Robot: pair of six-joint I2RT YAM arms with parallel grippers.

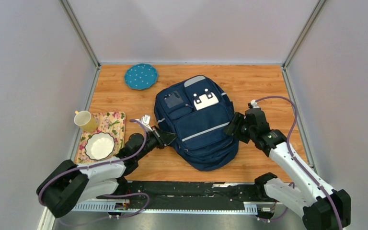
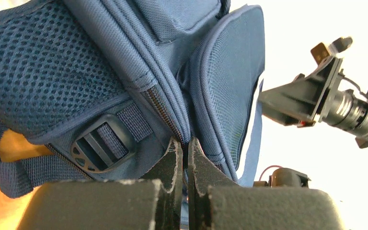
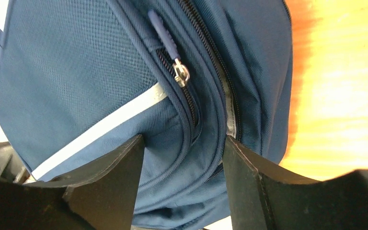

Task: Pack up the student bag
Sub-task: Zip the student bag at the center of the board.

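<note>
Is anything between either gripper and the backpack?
Nothing visible. The left gripper is shut right at the student bag's side zip, and the right gripper's open fingers straddle its opposite edge.

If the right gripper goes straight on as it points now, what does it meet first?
The student bag: its zippered side lies right between the open fingers of the right gripper, perhaps already touching.
</note>
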